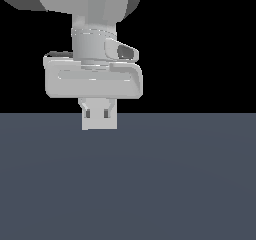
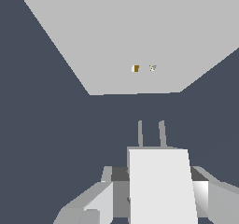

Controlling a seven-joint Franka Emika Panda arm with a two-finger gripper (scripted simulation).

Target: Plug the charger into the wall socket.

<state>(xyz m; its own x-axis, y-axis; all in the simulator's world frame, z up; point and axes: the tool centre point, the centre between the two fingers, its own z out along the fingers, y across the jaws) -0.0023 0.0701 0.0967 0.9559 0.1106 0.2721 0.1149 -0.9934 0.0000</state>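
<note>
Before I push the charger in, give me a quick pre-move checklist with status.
1. Charger held in the gripper: ok, block sits between the fingers.
2. Prongs point toward the wall socket: ok.
3. Prongs still short of the plate: ok, floor shows between them in the wrist view.
4. Prongs lined up with the two holes: cannot tell; holes look slightly offset.
5. Path to the socket free: ok.

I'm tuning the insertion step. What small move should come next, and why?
Probably ease the charger straight toward the socket. In the wrist view the claw holds the charger with its prongs pointing at the plate, a gap remains, and the two holes sit roughly in line with them.
</note>
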